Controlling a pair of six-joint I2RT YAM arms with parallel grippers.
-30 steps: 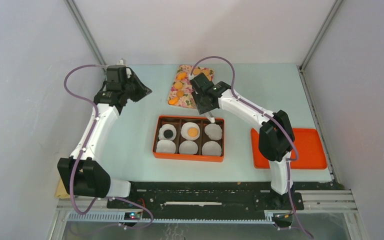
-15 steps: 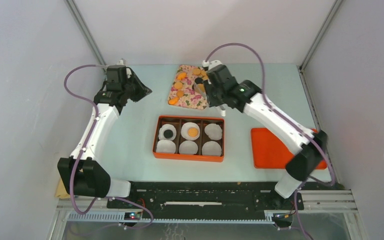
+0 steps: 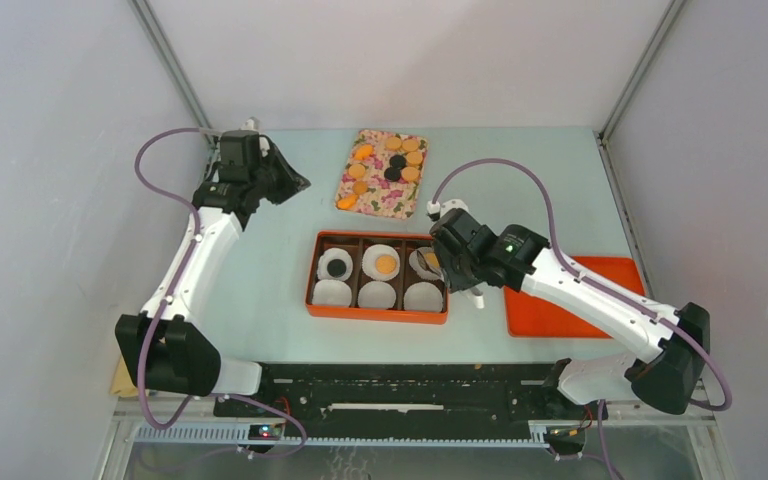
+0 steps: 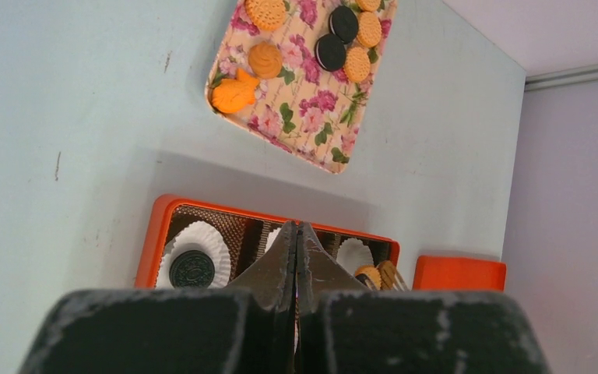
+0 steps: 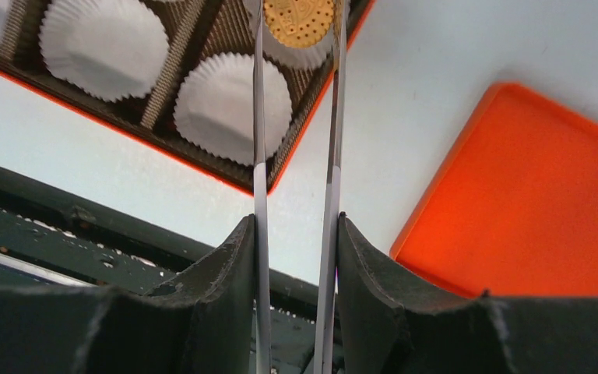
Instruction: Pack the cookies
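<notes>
Left hand (image 3: 285, 183): fingers pressed together, holding nothing, raised near the far-left corner of the pale green surface (image 3: 260, 270).

Floral rectangular tray (image 3: 388, 203), at the far edge, middle: the unpacked cookies (image 4: 342, 47) lie here. There are tan round discs with pricked faces, two black sandwich discs, one orange swirl and two orange leaf-like pieces.

Orange six-compartment box (image 3: 377, 318), centre of the surface, each compartment lined with a white pleated paper cup (image 3: 332, 293). The back-left cup holds a black embossed cookie (image 3: 336, 267) and the back-middle cup an orange cookie (image 3: 386, 264). The three front cups are bare.

Right hand (image 3: 430, 262): thin flat blades set narrow, pinching a golden-tan round cookie (image 5: 300, 22) by its rim over the back-right cup. I cannot tell whether the cookie touches the paper.

Orange flat tray (image 3: 600, 300), right edge: nothing on it.

Risks, as judged:
- The grip is on the rim only, so the cookie could pivot between the blades and land on edge against the pleats.
- If it is let go too high, it may bounce out of the cup.
- If the blades go too low, they may snag the light paper and drag it out on withdrawal.
- Excess pinch may crack the disc.
</notes>
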